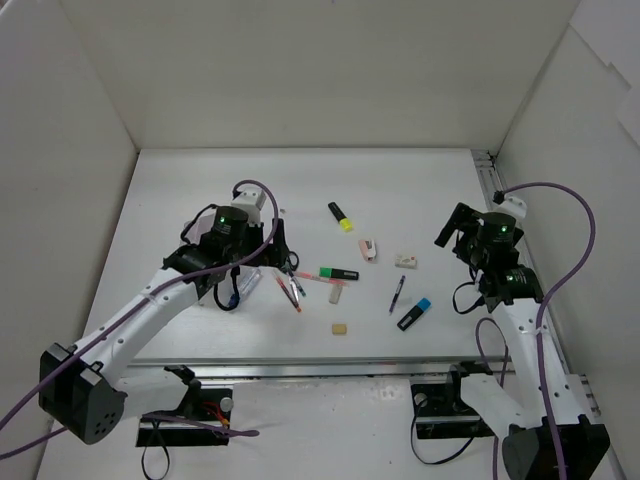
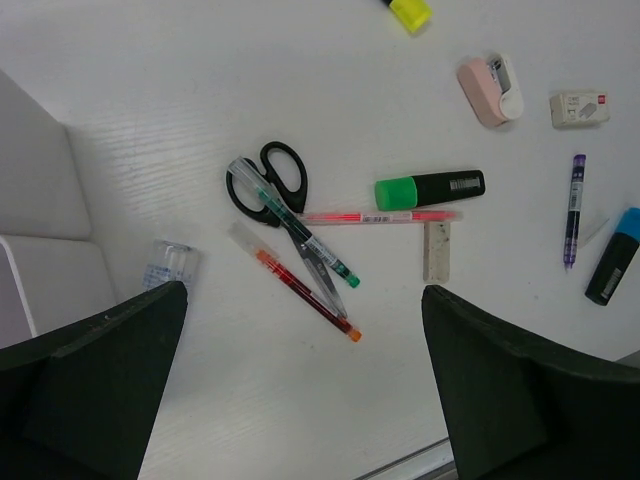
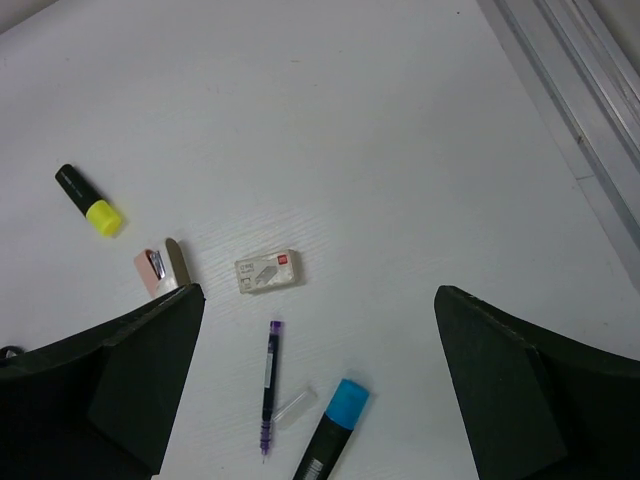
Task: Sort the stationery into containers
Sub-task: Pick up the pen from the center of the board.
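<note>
Stationery lies loose across the table. Black-handled scissors [image 2: 270, 182] lie crossed with a green-tipped pen [image 2: 300, 240], a red pen [image 2: 305, 290] and a thin pink pen [image 2: 375, 216]. A green highlighter [image 2: 430, 188], a beige eraser [image 2: 436, 250], pink-white correction tape [image 2: 490, 90] and a purple pen [image 3: 268, 385] lie further right. So do a blue highlighter [image 3: 335, 430], a boxed eraser [image 3: 268, 271] and a yellow highlighter [image 3: 88, 203]. A white box edge, perhaps the container [image 2: 40, 200], shows at the left. My left gripper [image 2: 305, 292] hangs open above the pens. My right gripper [image 3: 320, 292] is open and empty.
A clear plastic bottle lies left of the scissors, a small clear cap beside the purple pen. A small beige eraser [image 1: 340, 327] sits near the front rail [image 1: 330, 368]. White walls enclose the table, and a metal rail [image 3: 570, 110] runs along its right side.
</note>
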Tool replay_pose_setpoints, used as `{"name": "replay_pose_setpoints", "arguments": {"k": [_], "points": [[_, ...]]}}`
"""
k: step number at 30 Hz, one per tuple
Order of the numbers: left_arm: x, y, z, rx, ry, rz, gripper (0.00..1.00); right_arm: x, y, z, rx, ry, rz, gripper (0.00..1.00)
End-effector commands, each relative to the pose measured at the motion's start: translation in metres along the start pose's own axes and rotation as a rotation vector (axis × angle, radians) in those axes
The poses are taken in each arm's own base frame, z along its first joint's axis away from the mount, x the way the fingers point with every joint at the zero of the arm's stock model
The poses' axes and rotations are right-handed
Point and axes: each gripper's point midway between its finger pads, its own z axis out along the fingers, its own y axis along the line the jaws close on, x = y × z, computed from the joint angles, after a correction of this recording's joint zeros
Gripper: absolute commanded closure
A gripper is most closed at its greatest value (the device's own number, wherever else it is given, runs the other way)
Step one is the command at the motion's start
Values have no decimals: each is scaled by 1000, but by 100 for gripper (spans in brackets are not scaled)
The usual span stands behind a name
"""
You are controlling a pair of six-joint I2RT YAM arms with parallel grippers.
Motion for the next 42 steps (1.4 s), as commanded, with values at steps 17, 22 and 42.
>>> {"name": "replay_pose_setpoints", "arguments": {"k": [17,22,42], "points": [[6,12,87,-269,135,-264,20,13,10,28,14,111,-49,5],[16,18,109,-335,174,-298,39,13,-1,27,75,101,-47,2],[43,28,145,-399,234,-325,60,13,-11,26,133,100,-60,2]]}}
